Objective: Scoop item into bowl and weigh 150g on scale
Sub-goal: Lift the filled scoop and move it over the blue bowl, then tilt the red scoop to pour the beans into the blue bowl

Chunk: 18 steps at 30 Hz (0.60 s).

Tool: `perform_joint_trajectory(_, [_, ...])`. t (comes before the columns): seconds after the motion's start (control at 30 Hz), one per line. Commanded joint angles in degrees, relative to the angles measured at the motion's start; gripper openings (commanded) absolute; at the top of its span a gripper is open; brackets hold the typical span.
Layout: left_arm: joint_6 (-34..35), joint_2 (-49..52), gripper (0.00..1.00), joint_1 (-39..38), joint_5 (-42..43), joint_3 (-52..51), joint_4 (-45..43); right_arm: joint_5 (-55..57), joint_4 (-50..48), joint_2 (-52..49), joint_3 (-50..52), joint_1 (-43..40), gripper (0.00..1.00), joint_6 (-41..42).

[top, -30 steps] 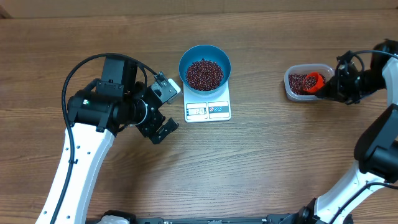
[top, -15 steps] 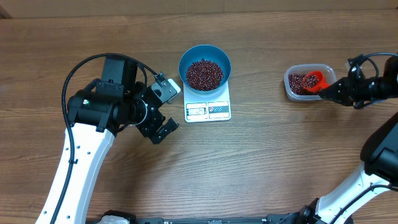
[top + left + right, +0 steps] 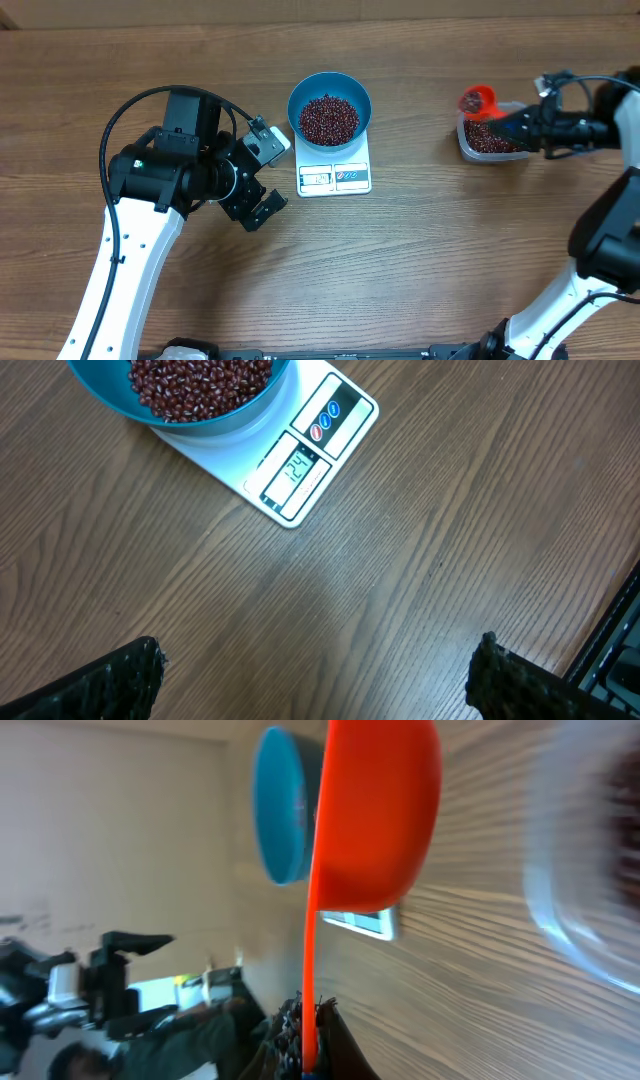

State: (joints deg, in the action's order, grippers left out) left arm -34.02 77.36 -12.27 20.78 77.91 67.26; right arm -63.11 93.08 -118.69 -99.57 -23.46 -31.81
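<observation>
The wooden table carries everything; the left gripper hangs just left of the scale, its fingers spread wide and grasping nothing; the right gripper is over the clear tub at the far right, its fingers clenched on the handle of the orange scoop. The blue bowl stands on the back part of the white scale; the display reads 124. The scoop is lifted at the tub's back left corner; it is loaded with beans. The beans cover the bottom of the bowl; more beans lie in the tub.
</observation>
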Motion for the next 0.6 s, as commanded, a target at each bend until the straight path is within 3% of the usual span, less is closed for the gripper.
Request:
perform_joint_trajectory(0.0, [1.01,-0.87,1.00,0.26,-0.04,-0.17,-0.17,-6.51,0.07,-0.04,-0.44,4.94,0.04,-1.11])
perform_joint_trajectory(0.4, [1.01,-0.87,1.00,0.26,-0.04,-0.17,-0.17,-5.95,-9.05,-0.04,-5.84,22.73,0.04,-0.37])
perform_joint_trajectory(0.57, [1.01,-0.87,0.99,0.26,-0.04,-0.17,-0.17,6.99,-19.82,-0.04,-6.43,28.37,0.04,10.86])
